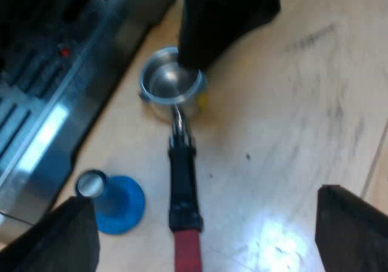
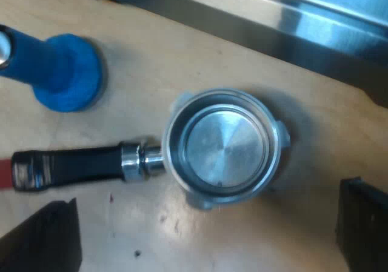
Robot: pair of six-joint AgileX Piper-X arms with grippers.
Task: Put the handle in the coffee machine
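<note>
Steel and loose, the holder (image 2: 218, 145) lies flat on the wooden worktop (image 1: 291, 102). Its round basket is close to the foot of the espresso machine (image 1: 54, 90), and its dark handle (image 1: 183, 187) points away from the machine and ends in red. A blue tamper (image 1: 112, 202) stands just beside the handle, on the holder's machine side, and does not touch it. The right end effector (image 2: 209, 193) hangs over the basket with its fingers spread wide and nothing between them; the basket shows bare metal inside. The left end effector (image 1: 203, 199) is above the handle, also wide open and empty, with a finger well clear of the handle on either side.

I judge this to be the reach before the grasp, since nothing is lifted or locked in. The next move calls for one end effector to drop and close squarely on the handle, clear of the tamper. It would then raise the holder level and bring the basket up under the machine's front for the locking twist.
</note>
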